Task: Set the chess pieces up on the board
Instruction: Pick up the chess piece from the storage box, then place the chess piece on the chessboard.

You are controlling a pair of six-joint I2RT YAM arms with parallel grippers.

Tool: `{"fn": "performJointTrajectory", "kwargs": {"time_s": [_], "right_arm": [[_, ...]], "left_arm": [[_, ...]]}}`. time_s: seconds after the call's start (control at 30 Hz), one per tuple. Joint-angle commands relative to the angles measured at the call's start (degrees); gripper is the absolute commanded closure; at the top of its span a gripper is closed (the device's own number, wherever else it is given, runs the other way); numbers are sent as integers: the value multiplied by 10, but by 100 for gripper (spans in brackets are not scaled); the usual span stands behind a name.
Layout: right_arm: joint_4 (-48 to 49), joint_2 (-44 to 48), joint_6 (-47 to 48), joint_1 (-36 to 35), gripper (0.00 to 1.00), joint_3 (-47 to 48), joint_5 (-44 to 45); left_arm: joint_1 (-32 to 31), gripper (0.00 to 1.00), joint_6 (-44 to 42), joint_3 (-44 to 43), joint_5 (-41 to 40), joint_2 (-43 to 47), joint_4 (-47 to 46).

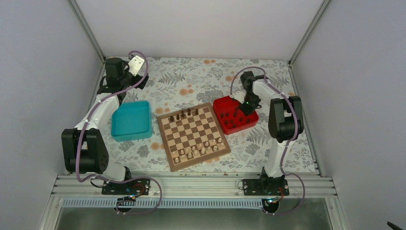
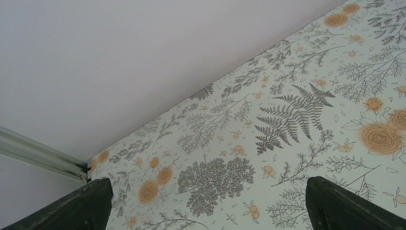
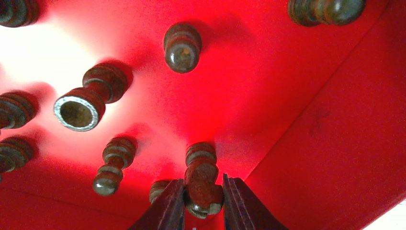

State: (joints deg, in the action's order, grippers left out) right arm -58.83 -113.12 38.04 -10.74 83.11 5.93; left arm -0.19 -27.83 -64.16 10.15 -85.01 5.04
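1. Fern-and-flower worktop inside a white-walled cell, viewed from above: chessboard (image 1: 194, 135) at centre, red tray (image 3: 268, 72) just off its far right corner, teal tray (image 1: 130, 120) beside its left edge.
2. Step in hand, judged from the wrist view: a pick from the red tray. Right claw (image 3: 203, 203) clenched on a dark chessman (image 3: 201, 167), one finger pressed to each flank, rounded end nearest the lens. Type of piece too blurred to call; upright or tipped, impossible to say.
3. Left claw (image 2: 209, 201) parked over the far left corner, spread wide, grasping nothing, aimed at bare floral cloth and the back wall.
4. Set-up judged well short of done: only a handful of dark chessmen (image 1: 183, 114) lined along the board's far edge, several more scattered over the tray floor. Pale chessmen (image 1: 201, 147) ranked in two rows on the near side.
5. Next move, by the look of it: a straight lift clear of the tray wall, a short carry leftward to the far ranks, then an upright release on a vacant square.
6. In the way: a neighbouring chessman (image 3: 159, 188) just beside one finger, liable to be nudged on the lift.
7. Also close by: an upright chessman (image 3: 79, 111) showing its hollow top, and a standing pawn (image 3: 182, 45) further off.
8. On the board, back-rank pieces packed near one another, easily knocked during placement.
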Motion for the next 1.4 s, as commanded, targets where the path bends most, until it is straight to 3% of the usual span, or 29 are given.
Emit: {"fn": "performJointTrajectory", "kwargs": {"time_s": [0.0,0.33,0.77,1.37], "right_arm": [[-1,-14,0,5,79,4,14],[-30,5,3,5,89,48,-9],[-124,-1,0,-40,89,193,-18],[-147,-118,-26,-220,89,339,-56]], "left_arm": [[-2,0,-1,4,13,2,-4],[-2,0,-1,4,11,1,-4],[-2,0,-1,5,9,3,-4],[-2,0,-1,0,7,5,-1]]}}
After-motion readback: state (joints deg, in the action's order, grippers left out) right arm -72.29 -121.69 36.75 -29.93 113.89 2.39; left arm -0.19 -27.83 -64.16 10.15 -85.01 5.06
